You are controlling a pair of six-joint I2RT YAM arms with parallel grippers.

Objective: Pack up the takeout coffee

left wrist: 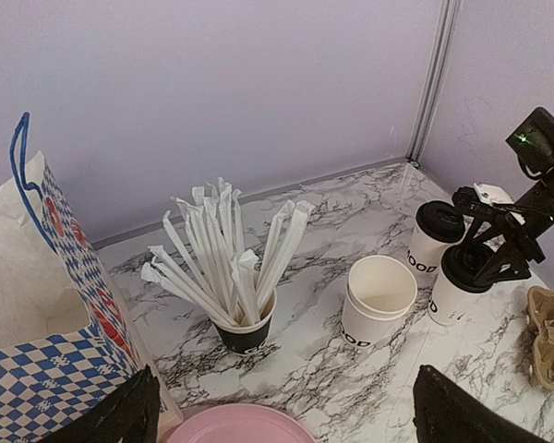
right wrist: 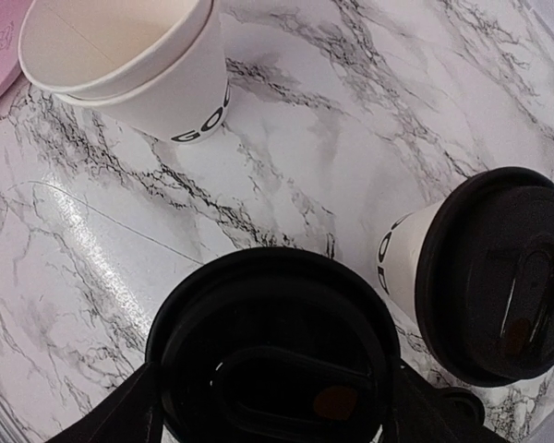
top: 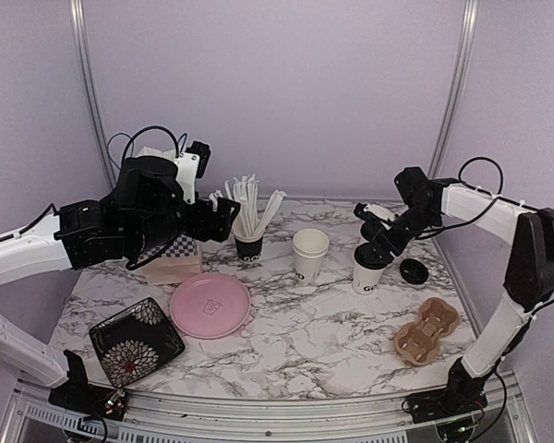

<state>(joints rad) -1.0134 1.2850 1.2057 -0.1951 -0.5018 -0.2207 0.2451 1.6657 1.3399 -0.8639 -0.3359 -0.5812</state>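
Two takeout coffee cups with black lids stand at the right of the marble table. My right gripper [top: 377,247] is over the nearer cup [top: 367,274], its fingers [right wrist: 129,406] opening at both sides of the lid [right wrist: 277,351]. The second lidded cup [right wrist: 494,277] stands right beside it and also shows in the left wrist view [left wrist: 434,242]. A stack of open white cups [top: 309,254] stands left of them. My left gripper [top: 223,217] is open and empty, raised beside the bag; its fingertips [left wrist: 120,415] are spread wide apart.
A brown cardboard cup carrier [top: 427,330] lies front right. A loose black lid [top: 413,270] lies right of the nearer cup. A black cup of white sticks [top: 248,242], a blue checkered bag [left wrist: 46,369], a pink plate [top: 210,305] and a black floral dish [top: 136,340] are at the left.
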